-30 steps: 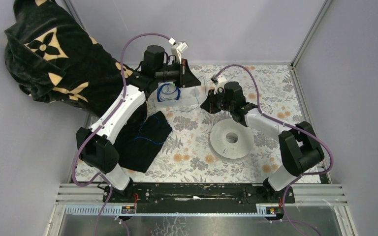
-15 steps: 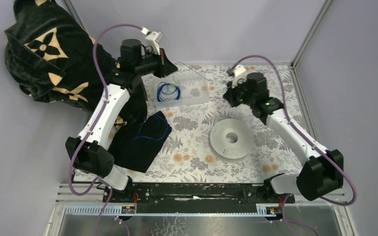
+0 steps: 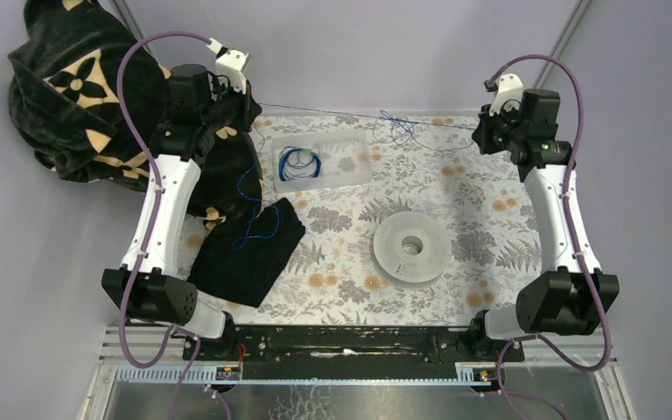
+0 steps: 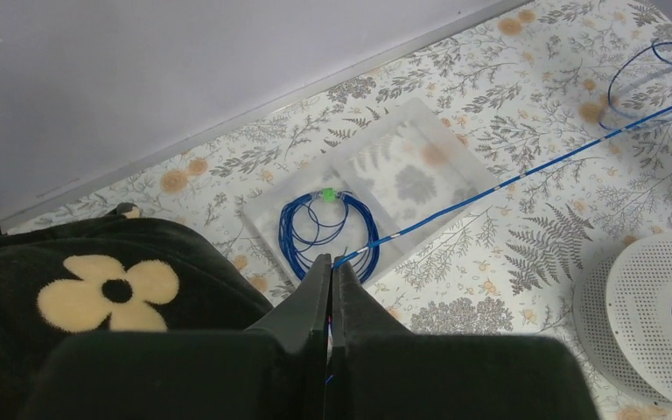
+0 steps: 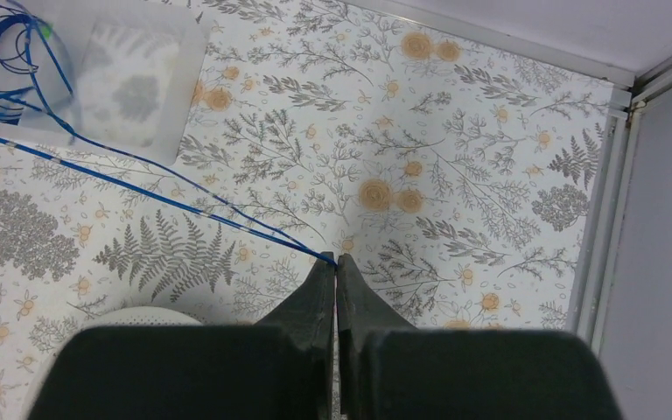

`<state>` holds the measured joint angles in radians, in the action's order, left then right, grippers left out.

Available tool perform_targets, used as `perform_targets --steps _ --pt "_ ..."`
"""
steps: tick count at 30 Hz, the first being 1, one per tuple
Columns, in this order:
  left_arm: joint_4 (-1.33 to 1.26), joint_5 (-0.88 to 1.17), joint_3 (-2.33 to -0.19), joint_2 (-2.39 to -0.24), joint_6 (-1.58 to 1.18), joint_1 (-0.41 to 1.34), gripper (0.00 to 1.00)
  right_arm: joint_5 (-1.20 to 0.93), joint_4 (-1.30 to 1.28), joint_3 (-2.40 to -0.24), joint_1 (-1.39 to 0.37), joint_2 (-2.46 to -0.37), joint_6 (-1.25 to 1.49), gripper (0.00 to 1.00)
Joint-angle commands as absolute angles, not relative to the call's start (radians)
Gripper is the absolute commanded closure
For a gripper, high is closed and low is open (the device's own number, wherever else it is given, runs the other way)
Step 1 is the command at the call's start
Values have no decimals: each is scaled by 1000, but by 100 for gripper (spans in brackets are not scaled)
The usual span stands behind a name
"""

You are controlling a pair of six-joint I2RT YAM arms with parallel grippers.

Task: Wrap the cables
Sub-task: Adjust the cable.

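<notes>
Across the table [image 3: 332,262], cable [image 3: 359,115] stretches taut, left-right.

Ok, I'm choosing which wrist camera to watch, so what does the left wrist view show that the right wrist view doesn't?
Only the left wrist view: the black cloth with a beige flower, a loose loop of blue wire, and the left pincer shut on the stretched cable.
Only the right wrist view: the enclosure's corner post and the right pincer shut on the same cable.
Both: the clear tray, the coiled cable in it, the white disc (a sliver in the right view) and the floral table cover.
</notes>
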<state>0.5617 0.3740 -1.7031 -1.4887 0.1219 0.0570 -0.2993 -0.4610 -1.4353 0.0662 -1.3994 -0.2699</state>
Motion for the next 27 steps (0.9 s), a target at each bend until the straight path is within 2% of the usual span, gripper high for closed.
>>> perform_targets --steps 1,5,10,13,16,20,25,27 --pt "533 230 -1729 -1448 218 8 100 -233 -503 -1531 195 -1463 -311 100" --pt "515 219 -1722 -1446 232 -25 100 -206 -498 -1577 280 -1511 -329 100" --pt "492 225 -1707 -1442 244 -50 100 -54 -420 -1546 296 -1504 -464 100" --pt "489 339 -1689 -1433 230 -51 100 -114 -396 -1502 295 -1457 -557 100" --pt "496 490 -1698 -1434 175 -51 100 -160 -383 -1481 296 -1431 -572 96" --pt "502 638 -1747 -1435 75 -52 100 9 -365 -1510 296 -1490 -567 93" --pt "449 951 -1767 -1425 -104 -52 100 191 -314 -1513 296 -1566 -597 91" --pt "407 1018 -1762 -1420 -176 -52 100 236 -274 -1494 296 -1579 -616 89"
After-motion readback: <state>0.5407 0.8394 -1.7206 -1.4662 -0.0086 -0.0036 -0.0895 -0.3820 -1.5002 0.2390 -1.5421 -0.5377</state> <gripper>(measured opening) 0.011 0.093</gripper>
